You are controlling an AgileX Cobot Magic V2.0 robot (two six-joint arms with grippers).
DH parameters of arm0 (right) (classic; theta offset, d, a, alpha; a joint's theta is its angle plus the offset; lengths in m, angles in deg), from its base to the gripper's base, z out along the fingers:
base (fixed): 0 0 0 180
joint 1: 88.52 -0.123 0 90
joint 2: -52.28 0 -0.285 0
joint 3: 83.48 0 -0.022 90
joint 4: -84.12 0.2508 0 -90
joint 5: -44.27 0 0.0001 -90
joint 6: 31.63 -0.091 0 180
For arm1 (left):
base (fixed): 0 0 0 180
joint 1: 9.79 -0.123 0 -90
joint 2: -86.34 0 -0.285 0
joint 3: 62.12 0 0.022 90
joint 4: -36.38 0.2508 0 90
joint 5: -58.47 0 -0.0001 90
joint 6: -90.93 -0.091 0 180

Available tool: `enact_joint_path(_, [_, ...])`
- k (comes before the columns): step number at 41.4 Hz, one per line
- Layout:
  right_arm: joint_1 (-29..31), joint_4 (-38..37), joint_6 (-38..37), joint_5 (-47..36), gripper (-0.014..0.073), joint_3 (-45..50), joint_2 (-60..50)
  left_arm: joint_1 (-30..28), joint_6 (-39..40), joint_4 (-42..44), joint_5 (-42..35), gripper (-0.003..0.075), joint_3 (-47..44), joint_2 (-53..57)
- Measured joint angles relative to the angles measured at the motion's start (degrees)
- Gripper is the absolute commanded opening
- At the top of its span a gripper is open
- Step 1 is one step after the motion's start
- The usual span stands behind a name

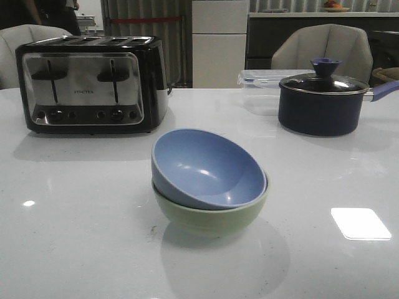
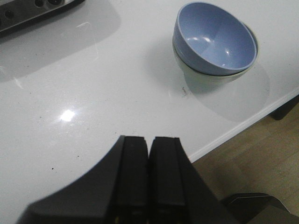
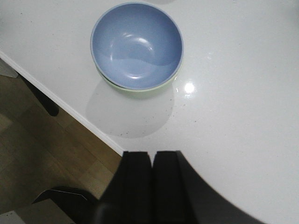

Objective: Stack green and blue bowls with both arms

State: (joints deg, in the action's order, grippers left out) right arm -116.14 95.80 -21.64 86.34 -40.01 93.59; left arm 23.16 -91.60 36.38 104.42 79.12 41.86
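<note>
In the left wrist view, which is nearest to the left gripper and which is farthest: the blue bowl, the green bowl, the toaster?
From the left gripper, shut at the near table edge:
1. Green bowl, underneath, toward the table edge.
2. Blue bowl, nested tilted in it; these two are nearly too close to call.
3. Toaster, farthest, at the far corner of the view.

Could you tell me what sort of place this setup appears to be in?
Probably a kitchen or dining area, perhaps a staged one. A four-slot toaster, a lidded pot and a clear food container stand on the white table, with chairs behind. The blue bowl sits tilted in the green bowl.
</note>
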Motion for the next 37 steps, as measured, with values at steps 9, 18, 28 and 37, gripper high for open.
enact_joint_path(9, [0.00, 0.00, 0.00, 0.00, 0.0057, 0.00, 0.00, -2.29, 0.00, 0.00, -0.37, 0.0093, -0.64, 3.23])
enact_joint_path(18, [0.00, 0.00, 0.00, 0.00, 0.0057, 0.00, 0.00, -13.42, 0.00, 0.00, -9.27, 0.0093, -6.43, 13.87])
enact_joint_path(28, [0.00, 0.00, 0.00, 0.00, 0.0057, 0.00, 0.00, -26.05, 0.00, -0.58, -21.30, 0.0093, -21.83, 29.20])
enact_joint_path(37, [0.00, 0.00, 0.00, 0.00, 0.0057, 0.00, 0.00, -31.03, 0.00, -3.87, -30.69, 0.0093, -33.27, 36.69])
